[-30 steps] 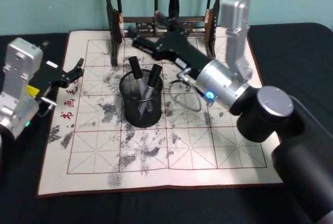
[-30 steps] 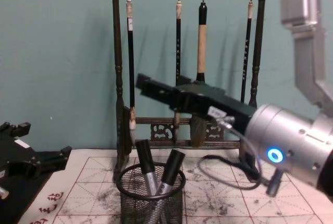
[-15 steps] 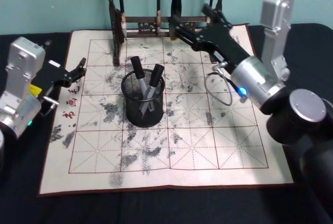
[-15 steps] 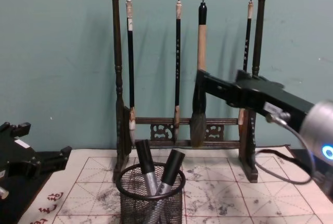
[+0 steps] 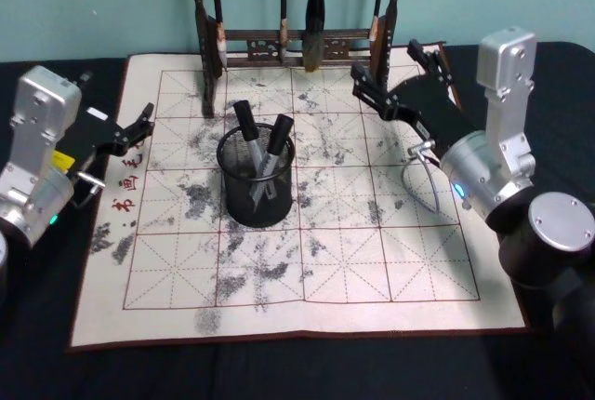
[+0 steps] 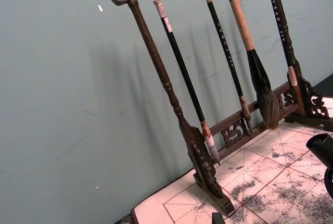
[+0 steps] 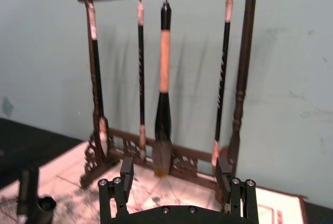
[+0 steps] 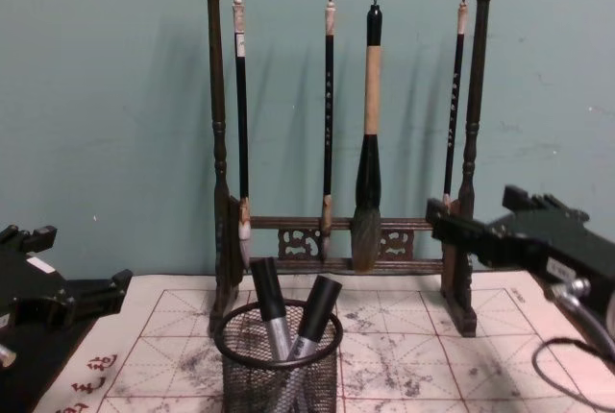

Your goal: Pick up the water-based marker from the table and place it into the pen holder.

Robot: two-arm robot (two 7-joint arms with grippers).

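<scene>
The black wire-mesh pen holder [image 5: 255,183] stands left of the middle of the white calligraphy mat [image 5: 372,260] and also shows low in the chest view [image 8: 279,365]. Two water-based markers [image 5: 263,144] with black caps lean inside it, caps up [image 8: 288,312]. My right gripper [image 5: 386,63] hovers open and empty at the mat's back right, near the brush rack's right post. Its two fingers [image 7: 126,171] stand wide apart with nothing between them. My left gripper [image 5: 138,126] rests open at the mat's left edge.
A tall dark wooden brush rack [image 5: 297,42] with several hanging brushes [image 8: 366,144] stands along the mat's back edge, right behind the holder. The dark tabletop [image 5: 279,372] borders the mat. A grey cable [image 5: 423,181] loops from my right wrist over the mat.
My right arm has drawn back from over the pen holder to the mat's back right corner, open and empty. The left arm, the holder and the two markers have not moved.
</scene>
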